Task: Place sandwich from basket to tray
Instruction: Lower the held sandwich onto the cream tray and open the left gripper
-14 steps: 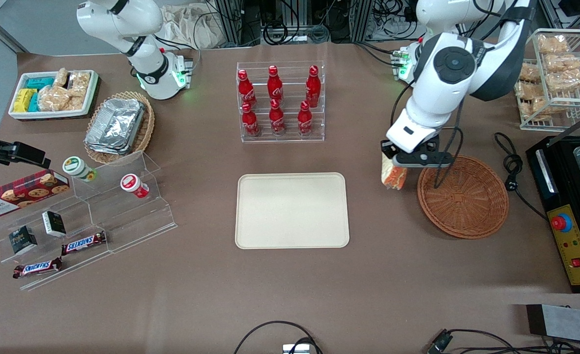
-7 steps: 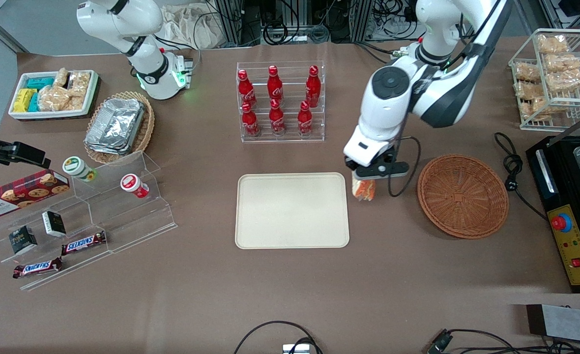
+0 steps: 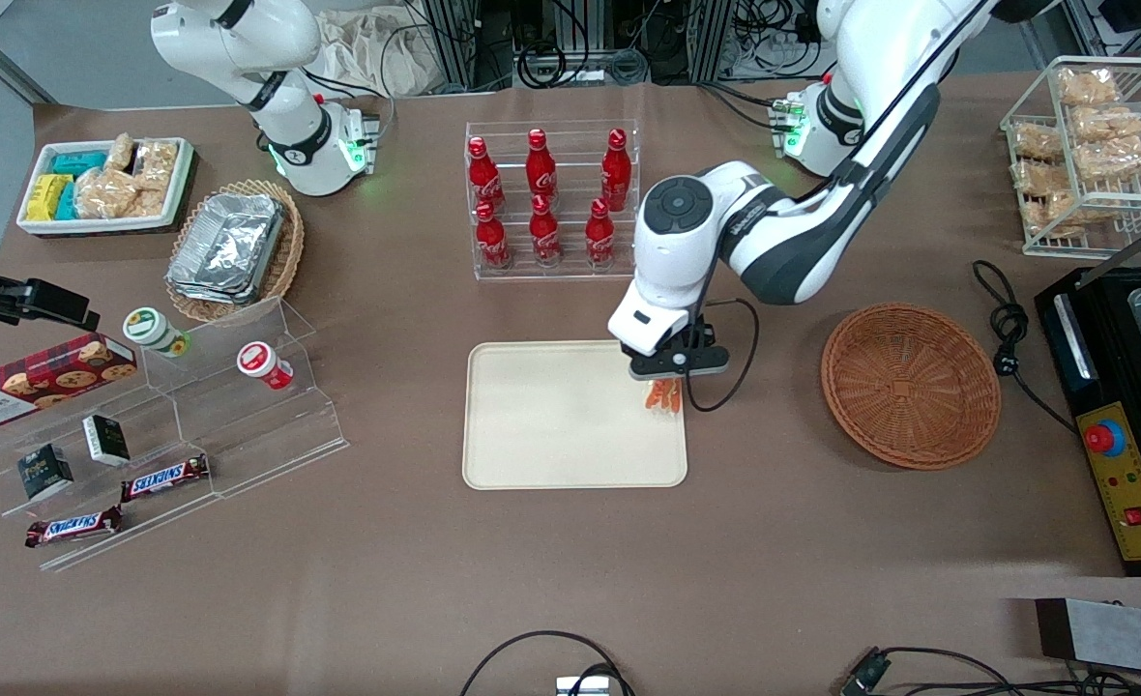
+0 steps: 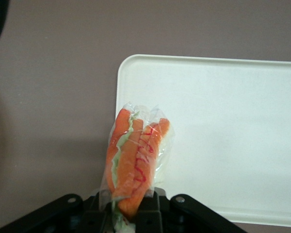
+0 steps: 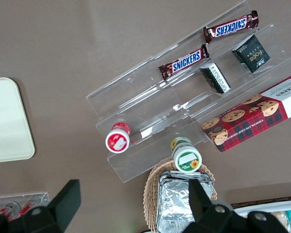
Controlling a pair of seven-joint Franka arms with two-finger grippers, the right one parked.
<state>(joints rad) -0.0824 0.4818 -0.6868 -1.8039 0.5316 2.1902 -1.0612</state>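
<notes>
My gripper (image 3: 665,379) (image 4: 131,206) is shut on the sandwich (image 3: 663,394) (image 4: 136,158), a clear-wrapped long orange-brown bun with green lettuce and a line of red sauce. It hangs above the tray (image 3: 551,425) (image 4: 233,121), over the tray's end nearest the working arm. The cream tray has nothing else on it. The round reddish-brown basket (image 3: 911,385) sits on the table toward the working arm's end, with nothing in it.
A clear rack of red bottles (image 3: 551,198) stands farther from the front camera than the tray. An acrylic stand with snack bars and cups (image 3: 174,425) lies toward the parked arm's end. A black appliance (image 3: 1126,406) and a cable (image 3: 1006,329) sit beside the basket.
The gripper has carried the sandwich from the basket's rim across the table toward the parked arm's end. It now hangs over the tray's edge.
</notes>
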